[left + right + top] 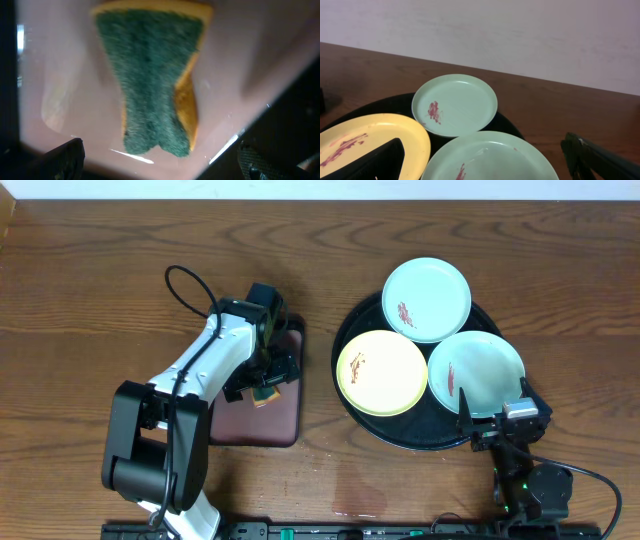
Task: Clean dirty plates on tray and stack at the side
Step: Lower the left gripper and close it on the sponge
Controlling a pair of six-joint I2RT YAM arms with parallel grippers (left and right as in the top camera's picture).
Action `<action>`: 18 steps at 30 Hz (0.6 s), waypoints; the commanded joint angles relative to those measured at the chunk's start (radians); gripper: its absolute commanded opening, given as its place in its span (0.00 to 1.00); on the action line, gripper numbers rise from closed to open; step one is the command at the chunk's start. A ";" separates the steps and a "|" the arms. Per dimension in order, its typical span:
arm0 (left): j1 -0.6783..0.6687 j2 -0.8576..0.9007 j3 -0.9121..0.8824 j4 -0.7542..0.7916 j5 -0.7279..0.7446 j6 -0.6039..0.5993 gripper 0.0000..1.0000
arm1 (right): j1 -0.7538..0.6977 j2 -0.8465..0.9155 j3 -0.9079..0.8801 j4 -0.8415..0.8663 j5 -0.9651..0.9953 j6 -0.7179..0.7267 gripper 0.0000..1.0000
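Observation:
Three dirty plates lie on the round black tray [352,325]: a mint-green plate [427,299] at the back, a pale yellow plate [382,373] at the left, a second mint-green plate [477,374] at the right. All have reddish smears. My right gripper [500,420] is open at the near edge of the right mint plate [490,160]; the far mint plate [455,105] and yellow plate [370,140] lie beyond. My left gripper [262,383] is open just above a green-and-yellow sponge [150,75] on the maroon tray [60,75].
The small maroon tray [285,425] with the sponge [266,396] sits left of the black tray. Bare wood tabletop [90,290] spreads at the left and back. A pale wall stands behind the table in the right wrist view.

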 commanded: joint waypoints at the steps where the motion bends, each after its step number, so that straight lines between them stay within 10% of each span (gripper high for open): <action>1: -0.004 0.008 -0.009 -0.004 0.036 0.093 0.98 | 0.010 0.000 -0.001 -0.004 0.005 -0.010 0.99; 18: 0.071 0.008 -0.082 0.102 0.125 0.129 0.98 | 0.010 0.000 -0.001 -0.004 0.004 -0.010 0.99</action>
